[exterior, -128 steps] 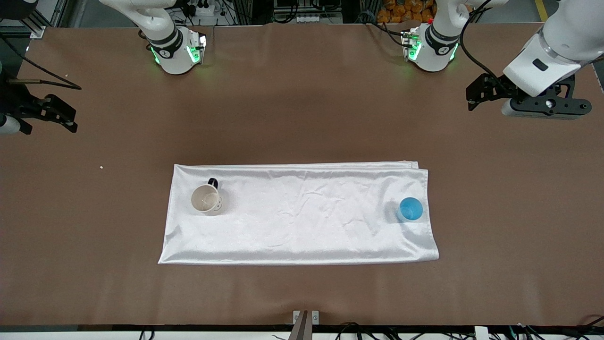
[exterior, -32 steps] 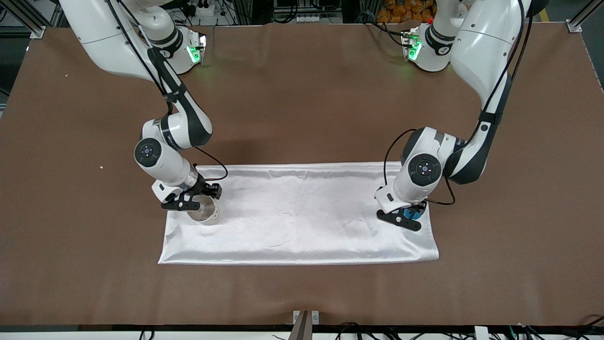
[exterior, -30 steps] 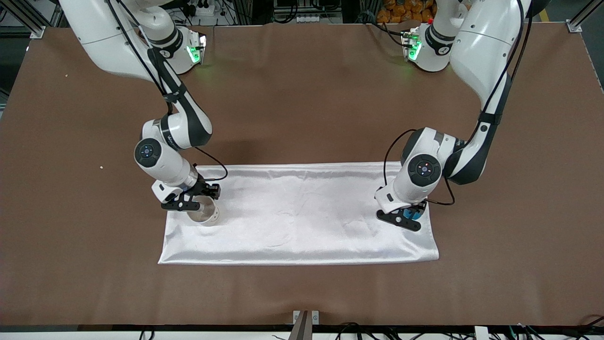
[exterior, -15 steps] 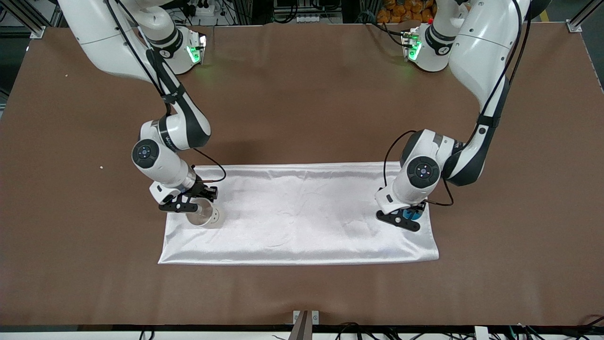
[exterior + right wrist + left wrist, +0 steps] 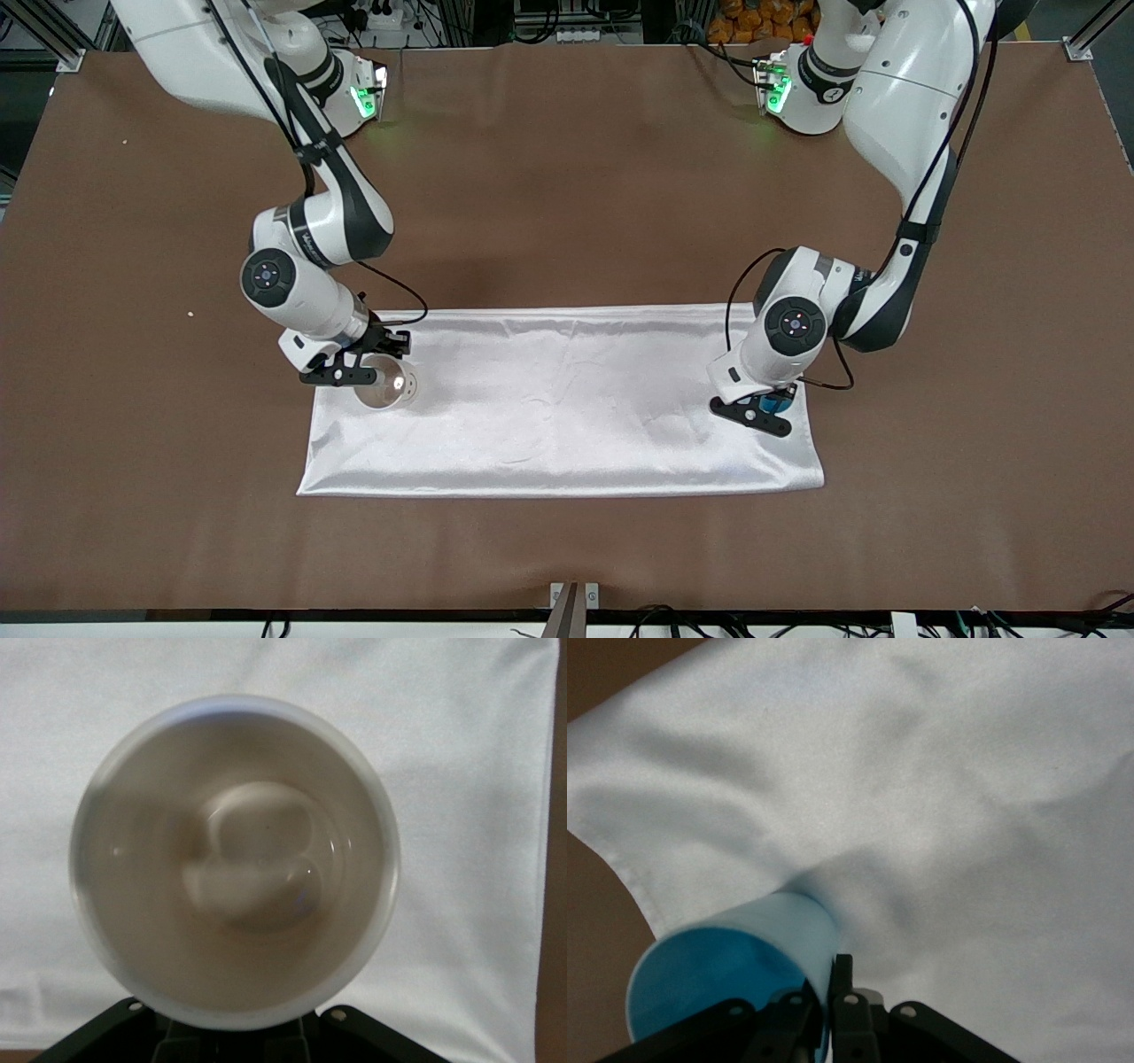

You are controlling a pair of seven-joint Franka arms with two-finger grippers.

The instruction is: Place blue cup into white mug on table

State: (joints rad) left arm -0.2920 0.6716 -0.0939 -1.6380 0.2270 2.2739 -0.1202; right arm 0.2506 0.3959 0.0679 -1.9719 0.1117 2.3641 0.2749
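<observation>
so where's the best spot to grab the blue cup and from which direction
Take the blue cup by its rim wall, coming from above, one finger inside and one outside. It stands upright and open-topped on the white cloth, with no handle and a thin wall, so a rim pinch suits it. The left gripper appears to be pinched on the rim this way already. The right gripper is at the white mug.

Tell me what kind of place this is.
Likely a robotics lab or test cell: two arm bases bolted to a brown table, aluminium framing and cabling along its edges, and staged props, a white mug and blue cup on a white cloth.
</observation>
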